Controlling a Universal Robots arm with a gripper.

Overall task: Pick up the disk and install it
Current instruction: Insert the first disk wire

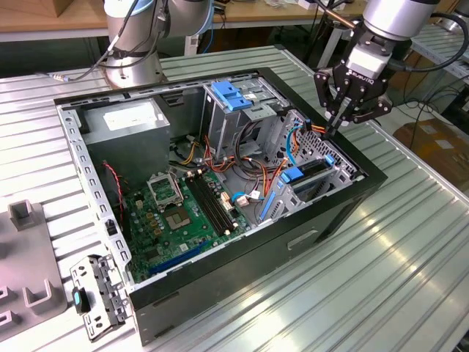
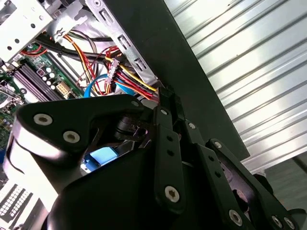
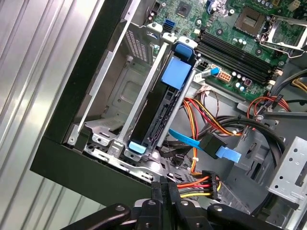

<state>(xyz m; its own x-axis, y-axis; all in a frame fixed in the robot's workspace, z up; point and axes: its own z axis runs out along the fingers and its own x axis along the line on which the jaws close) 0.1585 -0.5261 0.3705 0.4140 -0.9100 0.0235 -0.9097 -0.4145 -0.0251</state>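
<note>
Sitting on edge in the case's [image 1: 256, 253] drive bay [image 3: 117, 93], the disk [image 3: 160, 103] (clearest in the first wrist view) is near the gripper [image 3: 164, 186], its jaws pressed together.

Everything is carried by a table [image 1: 410, 257] of ribbed silver metal slats, on which an open black computer case [image 1: 293, 238] is laid on its side, open face upward. Toward the exterior view's left a grey moulded fixture [image 1: 26, 290] is set on the slats, and a small perforated metal bracket [image 1: 99, 297] with a teal tab is laid just beside the case's near corner. Behind the case, the arm's round base [image 1: 132, 70] is mounted on the table.
</note>
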